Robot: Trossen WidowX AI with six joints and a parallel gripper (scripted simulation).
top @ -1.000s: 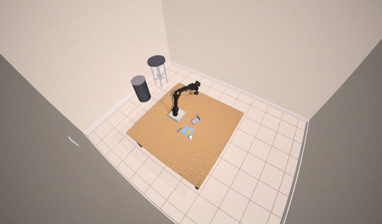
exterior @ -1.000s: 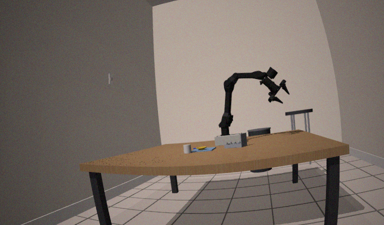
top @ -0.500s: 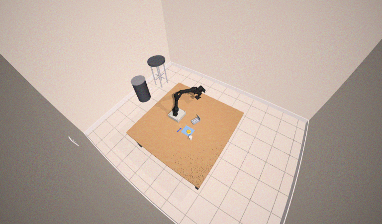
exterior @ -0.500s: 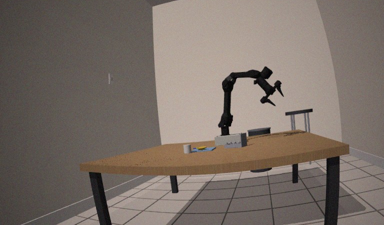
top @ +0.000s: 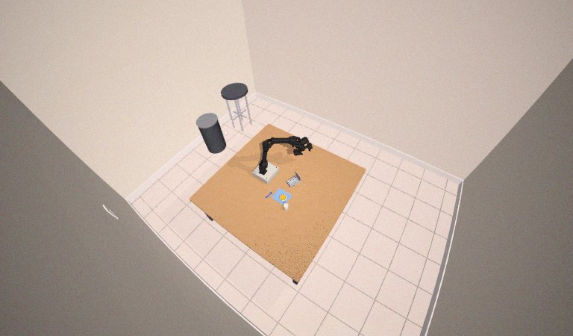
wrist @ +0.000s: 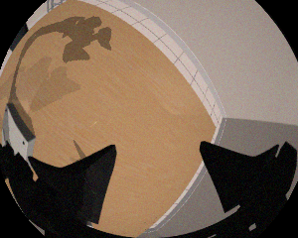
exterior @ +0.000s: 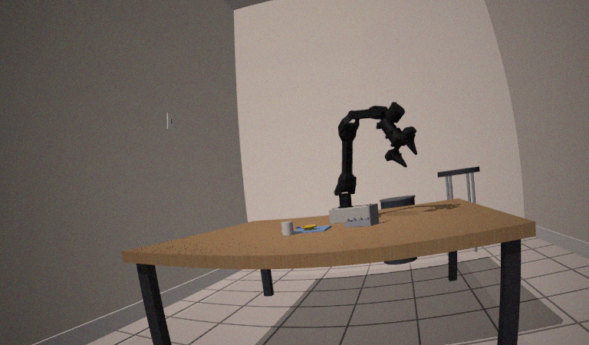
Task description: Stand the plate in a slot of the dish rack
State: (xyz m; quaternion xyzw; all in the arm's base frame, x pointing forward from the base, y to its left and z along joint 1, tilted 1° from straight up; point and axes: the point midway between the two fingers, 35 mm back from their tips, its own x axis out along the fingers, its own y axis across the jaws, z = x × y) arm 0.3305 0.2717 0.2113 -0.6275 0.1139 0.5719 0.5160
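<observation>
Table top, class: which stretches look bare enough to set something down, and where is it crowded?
Bare wood shows along the table toward its near corner and on the right side beyond the dish rack. It is crowded in the middle: plate on blue mat, cup, rack and arm base sit close together.

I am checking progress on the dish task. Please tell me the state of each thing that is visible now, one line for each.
Gripper: open, holding nothing, raised high above the table.
Plate: yellow, lying flat on the blue mat, not yet picked up.
Dish rack: on the table beside the arm's base, no plate in it.
Cup: upright, next to the mat.
Blue utensil: lying flat on the table.
</observation>
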